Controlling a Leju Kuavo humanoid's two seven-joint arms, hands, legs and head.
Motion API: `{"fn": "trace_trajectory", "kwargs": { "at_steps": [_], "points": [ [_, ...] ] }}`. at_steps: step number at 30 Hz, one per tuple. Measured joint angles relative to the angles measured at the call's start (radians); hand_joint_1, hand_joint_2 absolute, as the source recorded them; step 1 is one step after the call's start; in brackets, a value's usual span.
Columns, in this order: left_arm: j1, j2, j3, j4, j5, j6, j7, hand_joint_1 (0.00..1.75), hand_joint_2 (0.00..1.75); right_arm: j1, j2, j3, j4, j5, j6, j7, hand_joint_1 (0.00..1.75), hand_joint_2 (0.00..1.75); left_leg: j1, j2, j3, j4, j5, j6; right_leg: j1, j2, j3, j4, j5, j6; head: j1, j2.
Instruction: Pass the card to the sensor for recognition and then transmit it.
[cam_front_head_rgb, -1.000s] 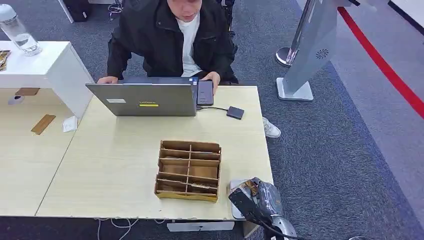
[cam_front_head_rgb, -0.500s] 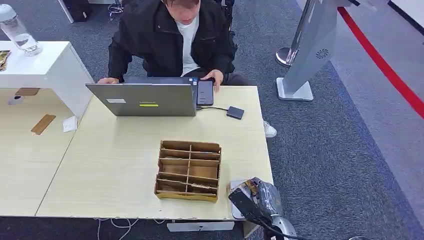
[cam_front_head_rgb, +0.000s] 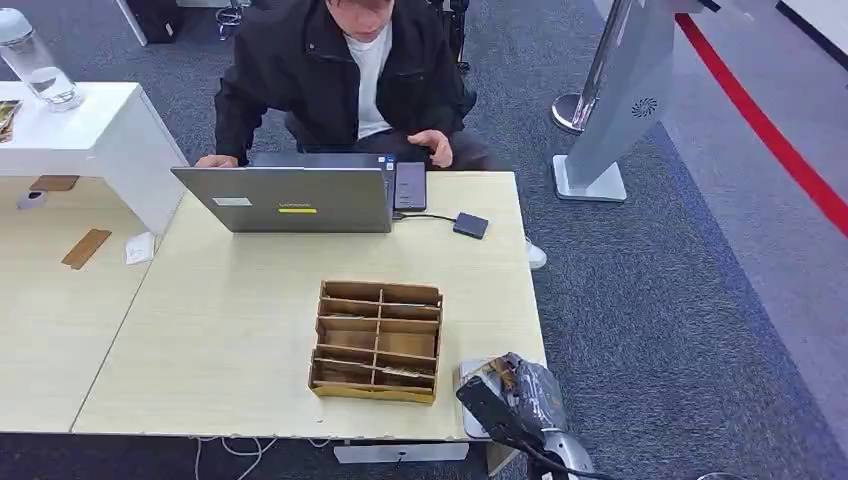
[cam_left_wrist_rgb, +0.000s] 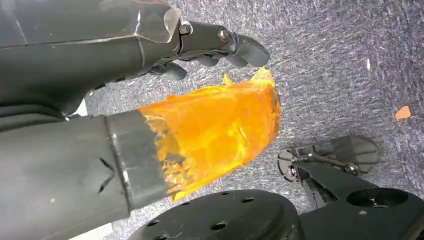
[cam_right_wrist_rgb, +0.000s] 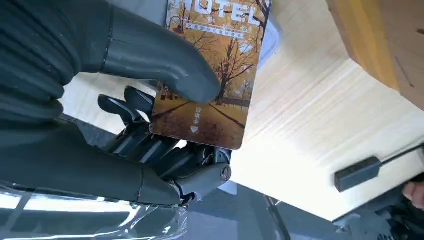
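Pale wood table (cam_front_head_rgb: 250, 330) fills your view: at its near right corner the card (cam_right_wrist_rgb: 212, 75), an autumn-tree print, sits pinched by your right hand (cam_right_wrist_rgb: 150, 100), thumb on its face, fingers (cam_right_wrist_rgb: 150, 145) behind. Beside it stands the cardboard divider box (cam_front_head_rgb: 377, 340). Your left hand (cam_left_wrist_rgb: 210, 45) hangs over carpet, fingers curled, empty.

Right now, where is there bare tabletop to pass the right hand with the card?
Bare: the wide strip between the laptop and the cardboard organizer, and the tabletop left of the organizer. Crowded: the near right corner, where the right hand holding the card sits beside the organizer.
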Motion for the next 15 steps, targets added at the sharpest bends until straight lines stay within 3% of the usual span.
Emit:
{"fn": "trace_trajectory", "kwargs": {
  "at_steps": [15],
  "points": [
    [0.000, 0.000, 0.002, 0.000, 0.004, 0.002, -0.006, 0.00, 0.00, 0.049, -0.019, 0.059, -0.215, 0.023, -0.015, -0.018, 1.75, 1.75, 0.000, 0.000, -0.002, 0.000, 0.000, 0.000, 0.000, 0.000, -0.002, 0.000, 0.000, 0.000, 0.000, 0.000]
  ]
}}
